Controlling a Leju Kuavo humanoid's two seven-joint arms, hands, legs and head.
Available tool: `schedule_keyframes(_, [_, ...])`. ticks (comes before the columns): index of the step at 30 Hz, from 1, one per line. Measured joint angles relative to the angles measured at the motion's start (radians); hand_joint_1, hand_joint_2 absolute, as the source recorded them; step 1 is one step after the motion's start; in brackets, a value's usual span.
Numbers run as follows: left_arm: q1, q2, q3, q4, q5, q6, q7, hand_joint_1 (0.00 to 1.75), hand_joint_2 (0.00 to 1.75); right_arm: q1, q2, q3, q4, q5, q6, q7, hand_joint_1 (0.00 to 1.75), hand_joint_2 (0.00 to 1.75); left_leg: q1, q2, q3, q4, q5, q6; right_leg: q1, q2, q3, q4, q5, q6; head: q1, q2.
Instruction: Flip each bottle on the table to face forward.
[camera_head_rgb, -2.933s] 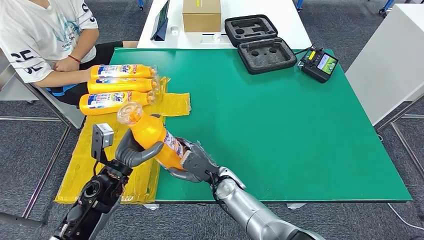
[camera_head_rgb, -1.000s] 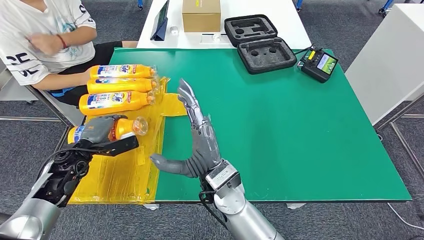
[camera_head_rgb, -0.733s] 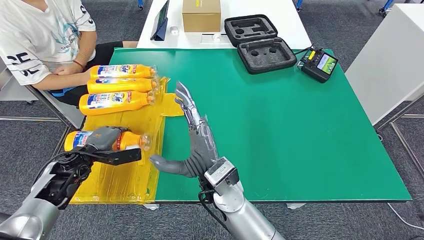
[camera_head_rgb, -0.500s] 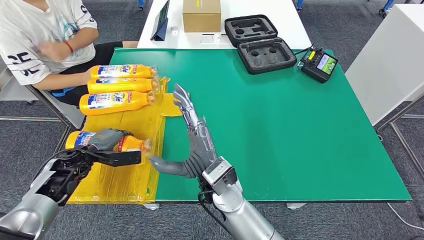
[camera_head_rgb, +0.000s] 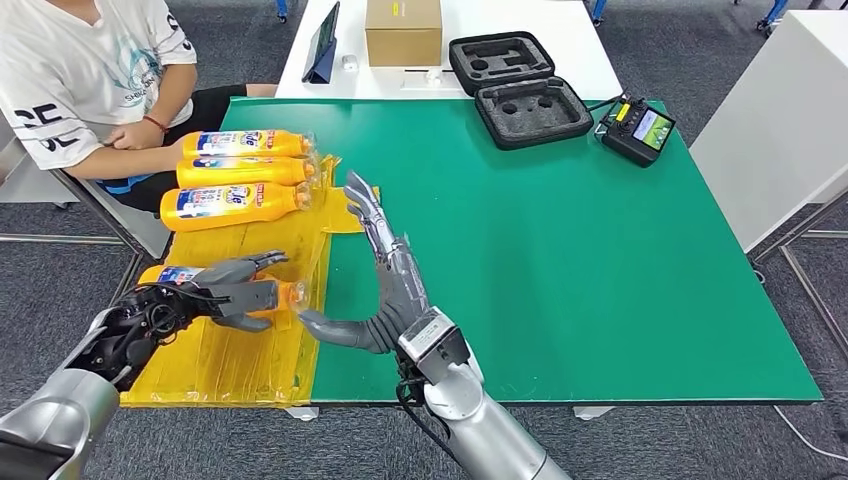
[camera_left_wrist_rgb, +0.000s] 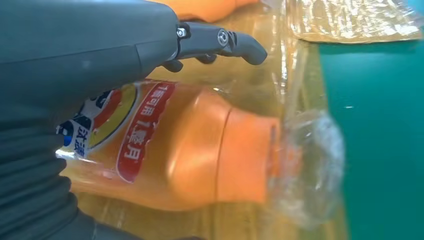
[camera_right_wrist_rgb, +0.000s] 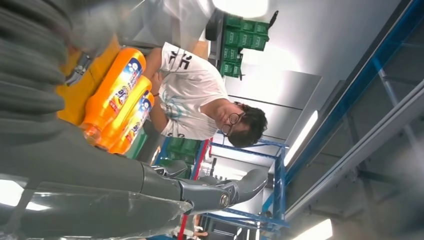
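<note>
on the green desk (camera_head_rgb: 560, 250) the yellow sheet (camera_head_rgb: 230, 345) carried three orange bottles (camera_head_rgb: 232, 201) in a row at its far end, labels up, and a fourth orange bottle (camera_head_rgb: 175, 276) lay nearer you on its side, label up, clear cap toward the green. your left hand (camera_head_rgb: 225, 292) rested over it with fingers (camera_left_wrist_rgb: 220, 40) spread rather than clamped, while your right hand (camera_head_rgb: 385, 290) stood open, holding nothing. i'd judge the plastic body smooth, fairly stiff and prone to rolling, so you did best to take it around the labelled middle, not the slick cap.
</note>
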Motion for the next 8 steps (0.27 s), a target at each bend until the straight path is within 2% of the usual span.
schedule_keyframes(5, [0.006, -0.017, 0.045, 0.004, 0.157, -0.075, -0.013, 0.0, 0.0, 0.0, 0.0, 0.0, 0.015, 0.012, -0.003, 0.0, 0.0, 1.75, 0.0, 0.0, 0.002, 0.0, 0.0, 0.0, 0.0, 0.0, 0.002, 0.0, 0.0, 0.0, 0.0, 0.0])
schedule_keyframes(8, [0.021, -0.031, 0.076, 0.006, 0.222, -0.056, -0.027, 0.0, 0.0, 0.0, 0.0, 0.0, 0.021, 0.02, -0.004, 0.0, 0.0, 1.75, 0.0, 0.001, 0.002, 0.0, 0.0, 0.0, 0.0, 0.0, 0.001, 0.0, 0.0, 0.0, 0.0, 0.0])
